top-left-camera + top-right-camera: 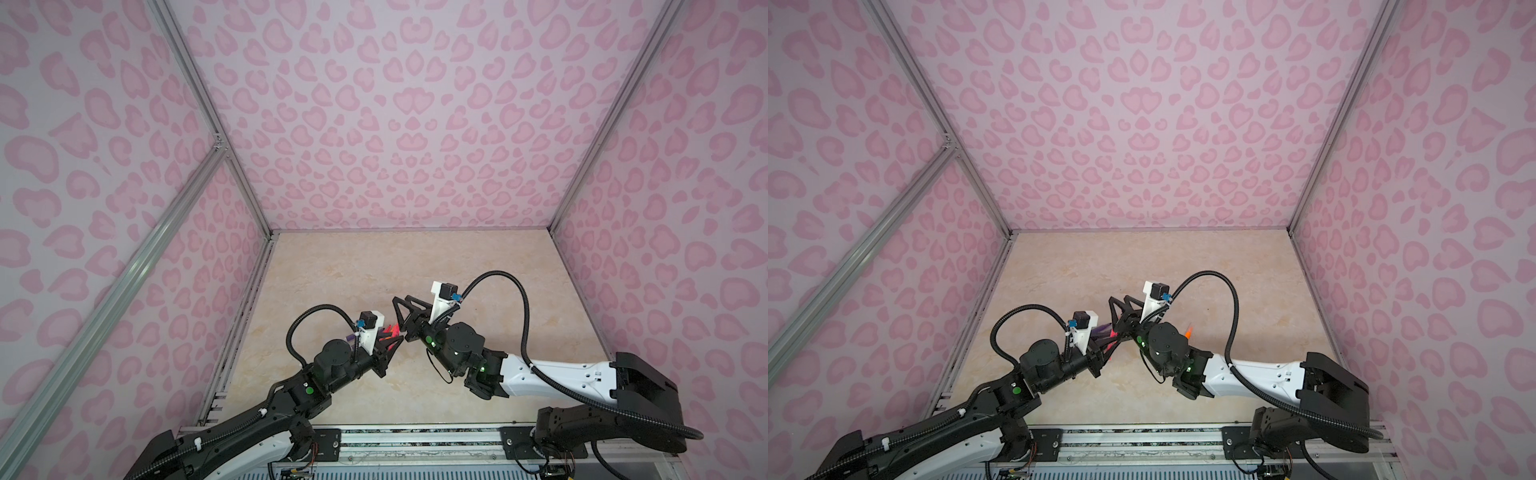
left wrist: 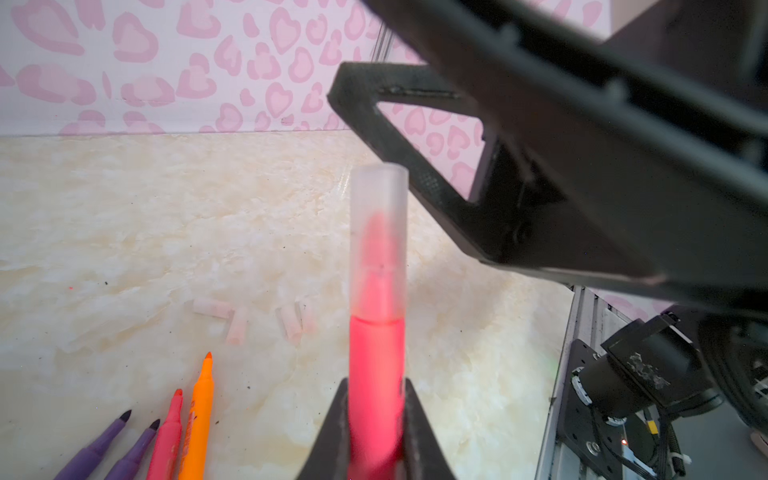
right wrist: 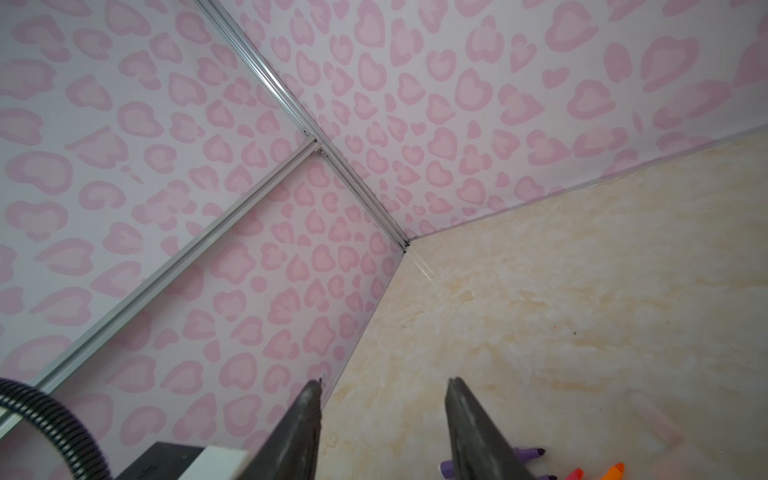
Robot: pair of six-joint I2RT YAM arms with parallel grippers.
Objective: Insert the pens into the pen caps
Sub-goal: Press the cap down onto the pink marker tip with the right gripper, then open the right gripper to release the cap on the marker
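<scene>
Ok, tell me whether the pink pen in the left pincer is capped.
Capped: a clear cap covers the tip of the pink pen, clamped in the left pincer.

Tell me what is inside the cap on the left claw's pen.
The pink-red pen's tip fills the cap's open end; the closed end looks empty. Frosted plastic blurs the tip's shape.

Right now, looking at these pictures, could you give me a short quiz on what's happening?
1. True or false: the left gripper holds a pink-red pen with a clear cap on its tip.
2. The right gripper is: A) open and empty, B) shut on a cap, C) shut on a purple pen.
3. In the left wrist view, how many uncapped pens lie on the table?
Key: 1 true; 2 A; 3 four.
</scene>
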